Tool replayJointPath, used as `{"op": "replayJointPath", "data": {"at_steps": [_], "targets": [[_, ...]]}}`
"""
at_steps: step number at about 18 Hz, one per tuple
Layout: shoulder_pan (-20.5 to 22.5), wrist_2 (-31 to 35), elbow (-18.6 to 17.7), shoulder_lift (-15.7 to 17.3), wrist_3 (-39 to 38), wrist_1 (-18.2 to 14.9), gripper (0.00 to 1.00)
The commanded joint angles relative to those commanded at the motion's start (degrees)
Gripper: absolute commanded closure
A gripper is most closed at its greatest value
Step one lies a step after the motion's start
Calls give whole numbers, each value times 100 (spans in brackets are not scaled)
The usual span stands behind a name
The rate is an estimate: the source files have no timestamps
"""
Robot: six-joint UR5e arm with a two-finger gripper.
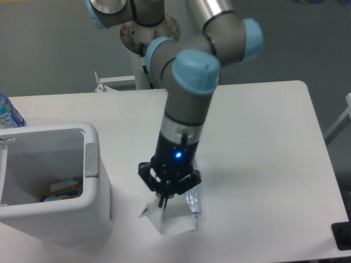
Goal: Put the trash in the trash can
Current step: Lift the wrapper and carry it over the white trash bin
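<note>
Tabletop bottle [192, 199] lengthwise, mostly behind gripper [163, 204].

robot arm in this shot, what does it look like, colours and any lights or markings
The arm is built of grey cylindrical links with light blue round caps at the joints and a shiny silver tube for the upper link. The wrist turns black toward the gripper, which is a black body with thin dark fingers. A small blue light glows on the black wrist section.

Single fixed camera, high front view, angled down over white table [263, 137], arm base opposite
</note>
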Motion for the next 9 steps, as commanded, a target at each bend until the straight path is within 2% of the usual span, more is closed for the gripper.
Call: {"op": "replayJointPath", "data": {"at_steps": [4,9], "targets": [[-105,-44,106,298,-720,150,100],[-351,-71,-201,861,-994,141,100]]}}
